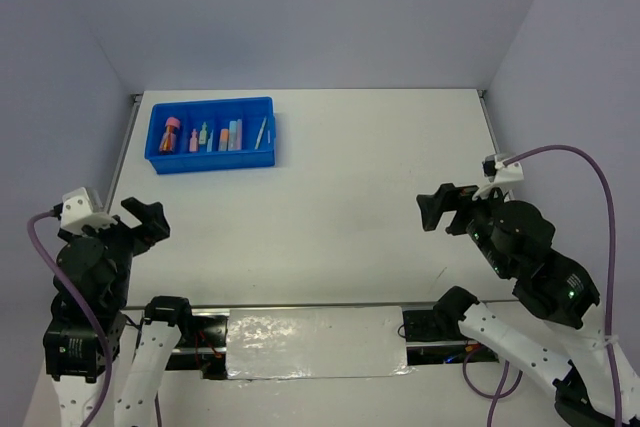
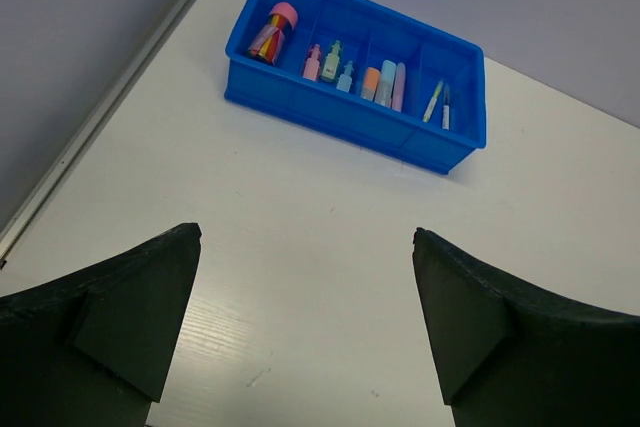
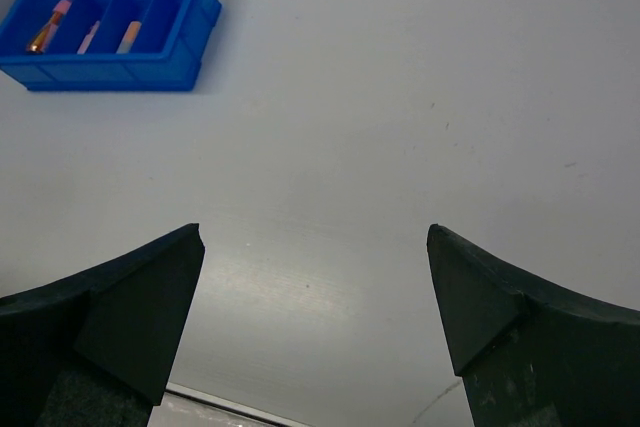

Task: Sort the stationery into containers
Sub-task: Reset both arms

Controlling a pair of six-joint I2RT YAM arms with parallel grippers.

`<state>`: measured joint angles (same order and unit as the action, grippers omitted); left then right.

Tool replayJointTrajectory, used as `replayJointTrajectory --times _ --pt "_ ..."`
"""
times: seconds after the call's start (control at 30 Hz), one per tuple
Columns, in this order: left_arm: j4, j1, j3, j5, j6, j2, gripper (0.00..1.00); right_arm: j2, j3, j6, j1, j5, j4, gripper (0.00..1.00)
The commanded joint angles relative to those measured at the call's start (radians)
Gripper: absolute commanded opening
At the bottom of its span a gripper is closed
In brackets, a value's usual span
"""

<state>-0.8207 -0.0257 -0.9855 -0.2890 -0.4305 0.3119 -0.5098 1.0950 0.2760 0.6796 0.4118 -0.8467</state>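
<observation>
The blue divided tray (image 1: 155, 157) stands at the table's far left, seen also in the left wrist view as the tray (image 2: 330, 112) and in the right wrist view as the tray (image 3: 100, 72). Stationery lies in its compartments: a pink-capped cylinder (image 1: 170, 134), small pink, green and blue sticks (image 2: 330, 60), orange, blue and purple markers (image 2: 385, 83), and thin pens (image 2: 438, 103). My left gripper (image 1: 146, 219) hovers open near the left front, empty. My right gripper (image 1: 435, 207) hangs open at the right, empty.
A metal rail (image 1: 120, 152) runs along the table's left edge. A shiny silver plate (image 1: 315, 342) lies between the arm bases at the near edge. A purple cable (image 1: 570, 152) loops off the right arm.
</observation>
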Motion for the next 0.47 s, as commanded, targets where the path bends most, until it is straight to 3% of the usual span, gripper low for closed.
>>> replayJointTrajectory --times 0.0,0.43 --pt "0.049 -0.023 0.015 -0.064 -0.024 -0.014 0.99 0.011 -0.041 0.032 -0.005 0.035 0.012 1.0" --pt "0.086 -0.036 0.048 -0.056 -0.036 0.021 0.99 0.017 -0.053 0.035 -0.005 0.024 0.026 1.0"
